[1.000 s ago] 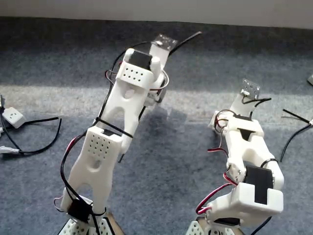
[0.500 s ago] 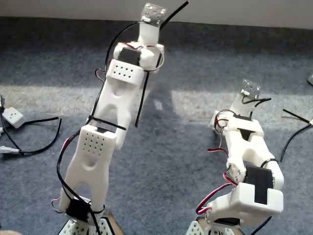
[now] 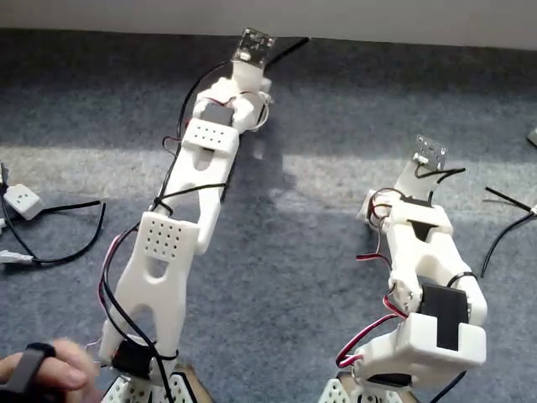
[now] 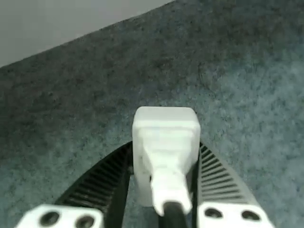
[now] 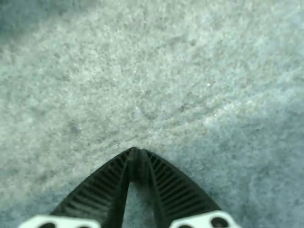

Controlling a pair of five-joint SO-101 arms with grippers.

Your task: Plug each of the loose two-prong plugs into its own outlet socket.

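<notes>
The left claw [image 4: 165, 148] is opening around a white plug [image 4: 165, 126], and the plug's black cord [image 4: 172, 214] is running back between the fingers. The left arm [image 3: 189, 210] is stretching out to the far edge of the grey-carpeted worktop [image 3: 319, 243]. The right claw [image 5: 137, 159] is clenching on nothing and is hanging over bare carpet toward the right edge. A white outlet socket [image 3: 23, 200] with a black cable [image 3: 71, 248] is lying at the left edge, well apart from the plug.

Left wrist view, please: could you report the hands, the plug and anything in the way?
Left hand opening around white plug, over grey carpet. Right hand shut, empty, over carpet. White block with black cable far left, clear of both.
</notes>
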